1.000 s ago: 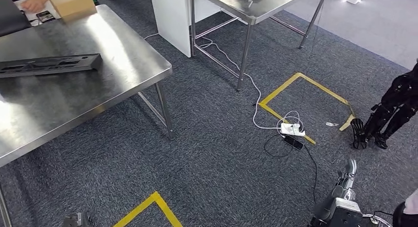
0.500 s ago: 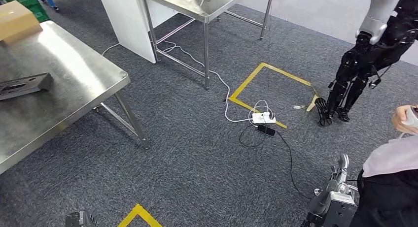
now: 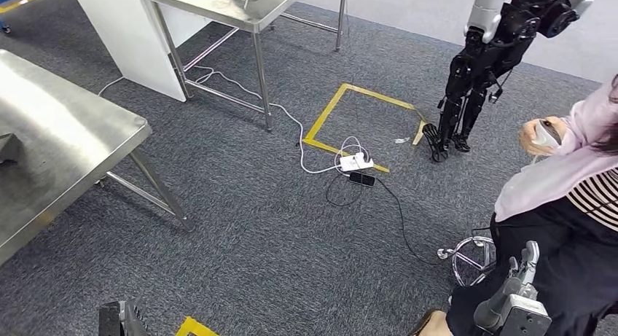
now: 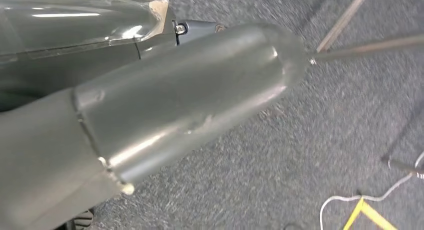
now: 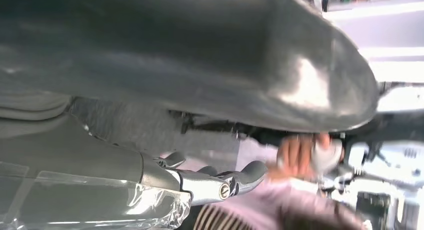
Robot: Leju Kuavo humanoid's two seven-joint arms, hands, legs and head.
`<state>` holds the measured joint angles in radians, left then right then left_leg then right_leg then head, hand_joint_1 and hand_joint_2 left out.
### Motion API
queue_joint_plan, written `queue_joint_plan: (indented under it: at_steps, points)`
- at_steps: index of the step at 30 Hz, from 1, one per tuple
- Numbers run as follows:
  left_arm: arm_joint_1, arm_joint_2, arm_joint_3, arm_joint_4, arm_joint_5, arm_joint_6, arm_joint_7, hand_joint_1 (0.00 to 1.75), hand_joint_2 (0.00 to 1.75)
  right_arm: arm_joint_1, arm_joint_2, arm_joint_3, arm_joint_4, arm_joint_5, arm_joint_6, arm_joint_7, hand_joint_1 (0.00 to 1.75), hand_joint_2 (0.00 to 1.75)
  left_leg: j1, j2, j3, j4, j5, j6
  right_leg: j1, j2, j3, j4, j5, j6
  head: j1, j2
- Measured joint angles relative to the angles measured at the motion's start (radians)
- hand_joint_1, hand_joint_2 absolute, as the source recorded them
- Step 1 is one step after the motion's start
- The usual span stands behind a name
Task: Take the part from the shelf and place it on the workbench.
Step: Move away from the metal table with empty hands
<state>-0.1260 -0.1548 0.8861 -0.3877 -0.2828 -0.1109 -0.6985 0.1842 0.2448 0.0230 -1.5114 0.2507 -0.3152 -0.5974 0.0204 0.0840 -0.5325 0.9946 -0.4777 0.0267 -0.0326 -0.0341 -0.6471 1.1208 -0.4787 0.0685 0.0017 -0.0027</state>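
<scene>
The right hand (image 3: pixel 519 288) hangs low at the robot's side with nothing in it; its fingers (image 3: pixel 530 257) point up and lie loosely apart. In the right wrist view the hand (image 5: pixel 210 182) shows as a thick grey thumb with silver fingers curved under it, apart from each other and holding nothing. Just beside this hand sits a person (image 3: pixel 565 205) in a pink top and dark trousers, holding a small pale thing in one hand (image 3: pixel 537 134); a stool base (image 3: pixel 466 256) stands between the person and the right hand.

The left hand (image 3: pixel 120 321) barely enters the head view at the lower edge, and I cannot tell whether it is spread or closed; the left wrist view shows its grey thumb (image 4: pixel 190 95) above grey carpet (image 4: pixel 320 155), blurred, with no grasp visible.

Ahead of the left hand stands the desk (image 3: pixel 65 146), steel, with the dark end of the part (image 3: pixel 7 148) lying on it at the far left edge, well apart from both hands. Farther out a second desk (image 3: pixel 240 12) stands beside a white panel (image 3: pixel 124 30). Between the hands, farther ahead on the carpet, lie a yellow tape square (image 3: pixel 364 124), a white power strip (image 3: pixel 354 162) and cables (image 3: pixel 393 205). Beyond the right hand stands another robot (image 3: pixel 484 59).
</scene>
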Motion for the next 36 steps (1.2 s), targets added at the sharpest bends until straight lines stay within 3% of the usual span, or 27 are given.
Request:
queue_joint_plan:
  at_steps: [1, 3, 5, 7, 9, 11, 12, 13, 14, 16, 18, 20, 21, 23, 25, 27, 28, 30, 32, 34, 36]
  points:
    - [-0.002, 0.001, 0.000, 0.000, -0.002, 0.000, 0.001, 0.00, 0.00, 0.000, 0.001, -0.001, -0.002, 0.000, 0.000, 0.000, 0.00, 0.00, -0.002, 0.011, 0.003, 0.001, -0.005, -0.008, 0.001, -0.023, 0.035, -0.062, 0.018, 0.002, 0.000, 0.000]
    - [-0.006, 0.002, 0.001, 0.000, -0.005, -0.002, 0.003, 0.00, 0.00, 0.004, 0.002, -0.003, -0.005, -0.002, -0.001, -0.001, 0.00, 0.00, -0.006, 0.031, 0.010, 0.002, -0.012, -0.023, 0.009, -0.043, 0.060, -0.109, 0.030, -0.011, -0.001, 0.000]
    - [-0.012, 0.001, 0.001, 0.000, -0.006, -0.003, 0.004, 0.00, 0.00, 0.014, 0.003, -0.005, -0.008, -0.007, -0.002, -0.003, 0.00, 0.00, -0.003, 0.047, 0.017, 0.000, -0.015, -0.036, 0.010, -0.017, 0.058, -0.110, 0.034, -0.029, -0.004, 0.000]
    - [-0.014, 0.001, 0.001, 0.000, -0.002, -0.003, 0.004, 0.00, 0.00, 0.021, 0.005, -0.006, -0.010, -0.011, -0.004, -0.007, 0.00, 0.00, 0.005, 0.011, 0.009, 0.030, -0.043, -0.046, 0.004, 0.007, 0.058, -0.112, 0.039, -0.046, -0.006, 0.000]
    - [-0.012, 0.003, 0.001, 0.000, 0.003, -0.004, 0.003, 0.00, 0.00, 0.023, 0.007, -0.004, -0.011, -0.013, -0.005, -0.009, 0.00, 0.00, 0.008, -0.054, -0.037, 0.136, -0.107, -0.048, 0.005, 0.030, 0.058, -0.113, 0.041, -0.060, -0.009, 0.000]
    - [-0.006, 0.005, 0.001, 0.001, 0.007, -0.004, 0.003, 0.00, 0.00, 0.024, 0.008, -0.003, -0.011, -0.014, -0.006, -0.008, 0.00, 0.00, 0.008, -0.082, -0.099, 0.260, -0.157, -0.045, 0.012, 0.057, 0.057, -0.113, 0.041, -0.067, -0.009, 0.000]
    - [-0.004, 0.006, 0.002, 0.001, 0.009, -0.004, 0.002, 0.00, 0.00, 0.025, 0.008, -0.002, -0.011, -0.015, -0.006, -0.007, 0.00, 0.00, 0.008, -0.085, -0.115, 0.284, -0.155, -0.043, 0.015, 0.072, 0.058, -0.112, 0.042, -0.068, -0.009, 0.000]
    - [-0.002, 0.006, 0.002, 0.001, 0.010, -0.005, 0.002, 0.00, 0.00, 0.024, 0.008, -0.002, -0.011, -0.017, -0.006, -0.006, 0.00, 0.00, 0.008, -0.088, -0.113, 0.268, -0.132, -0.041, 0.017, 0.087, 0.058, -0.112, 0.042, -0.068, -0.009, 0.000]
    - [-0.001, 0.006, 0.002, 0.001, 0.010, -0.005, 0.001, 0.00, 0.00, 0.023, 0.009, -0.002, -0.011, -0.018, -0.006, -0.004, 0.00, 0.00, 0.009, -0.094, -0.093, 0.217, -0.094, -0.037, 0.018, 0.101, 0.060, -0.111, 0.042, -0.069, -0.008, 0.000]
    - [-0.001, 0.006, 0.002, 0.001, 0.004, -0.009, 0.001, 0.00, 0.00, 0.015, 0.010, -0.002, -0.011, -0.022, -0.007, 0.001, 0.00, 0.00, 0.010, -0.131, -0.037, 0.088, -0.031, -0.031, 0.020, 0.126, 0.059, -0.108, 0.043, -0.067, -0.008, 0.000]
    - [-0.003, 0.006, 0.001, 0.001, -0.008, -0.013, 0.004, 0.00, 0.00, 0.010, 0.010, -0.003, -0.014, -0.025, -0.012, 0.006, 0.00, 0.00, 0.006, -0.154, -0.012, 0.028, -0.016, -0.027, 0.021, 0.146, 0.051, -0.107, 0.047, -0.058, -0.008, 0.000]
    - [-0.009, 0.003, -0.001, 0.001, -0.018, -0.013, 0.008, 0.00, 0.00, 0.014, 0.011, -0.006, -0.021, -0.026, -0.018, 0.010, 0.00, 0.00, -0.001, -0.136, -0.010, 0.020, -0.012, -0.017, 0.020, 0.164, 0.041, -0.112, 0.053, -0.043, -0.008, 0.000]
    - [-0.013, 0.002, -0.004, 0.001, -0.021, -0.011, 0.010, 0.00, 0.00, 0.020, 0.011, -0.008, -0.027, -0.026, -0.019, 0.010, 0.00, 0.00, -0.003, -0.126, -0.007, 0.013, -0.007, -0.009, 0.020, 0.157, 0.037, -0.108, 0.053, -0.037, -0.007, 0.000]
    - [-0.019, 0.000, -0.009, 0.001, -0.024, -0.007, 0.014, 0.00, 0.00, 0.032, 0.011, -0.012, -0.037, -0.026, -0.017, 0.010, 0.00, 0.00, -0.003, -0.101, -0.001, -0.003, 0.003, 0.006, 0.022, 0.111, 0.007, -0.055, 0.025, -0.036, -0.003, 0.000]
    - [-0.018, 0.001, -0.010, 0.001, -0.020, -0.005, 0.016, 0.00, 0.00, 0.044, 0.011, -0.013, -0.041, -0.026, -0.012, 0.008, 0.00, 0.00, -0.006, -0.074, 0.001, -0.007, 0.005, 0.013, 0.021, 0.062, -0.053, 0.067, -0.032, -0.041, 0.001, 0.000]
    - [-0.013, 0.001, -0.010, 0.002, -0.012, -0.005, 0.014, 0.00, 0.00, 0.054, 0.010, -0.014, -0.040, -0.026, -0.004, 0.005, 0.00, 0.00, -0.009, -0.044, -0.001, -0.006, 0.003, 0.014, 0.016, 0.050, -0.100, 0.165, -0.065, -0.035, 0.002, 0.000]
    - [-0.011, 0.001, -0.010, 0.003, -0.009, -0.005, 0.012, 0.00, 0.00, 0.057, 0.010, -0.014, -0.039, -0.026, -0.002, 0.003, 0.00, 0.00, -0.009, -0.030, -0.001, -0.006, 0.002, 0.013, 0.013, 0.046, -0.098, 0.166, -0.061, -0.027, 0.002, 0.000]
    - [-0.009, 0.001, -0.009, 0.004, -0.006, -0.007, 0.007, 0.00, 0.00, 0.058, 0.009, -0.014, -0.036, -0.026, 0.002, -0.002, 0.00, 0.00, -0.009, -0.006, 0.002, -0.005, -0.002, 0.007, 0.004, 0.021, -0.035, 0.060, -0.019, -0.007, 0.002, 0.000]
    - [-0.008, 0.003, -0.009, 0.005, -0.005, -0.008, 0.004, 0.00, 0.00, 0.057, 0.009, -0.014, -0.035, -0.026, 0.003, -0.004, 0.00, 0.00, -0.012, 0.013, 0.008, -0.002, -0.011, -0.005, 0.004, -0.027, 0.039, -0.066, 0.016, -0.002, 0.001, 0.000]
    - [-0.007, 0.006, -0.009, 0.006, -0.001, -0.007, 0.002, 0.00, 0.00, 0.055, 0.009, -0.014, -0.034, -0.026, 0.005, -0.005, 0.00, 0.00, -0.015, 0.031, 0.015, -0.001, -0.019, -0.019, 0.011, -0.042, 0.063, -0.108, 0.024, -0.016, -0.002, 0.000]
    - [-0.006, 0.006, -0.009, 0.006, 0.006, -0.010, 0.000, 0.00, 0.00, 0.054, 0.009, -0.014, -0.032, -0.027, 0.010, -0.006, 0.00, 0.00, -0.009, 0.044, 0.023, -0.001, -0.025, -0.033, 0.011, -0.016, 0.064, -0.111, 0.027, -0.033, -0.005, 0.000]
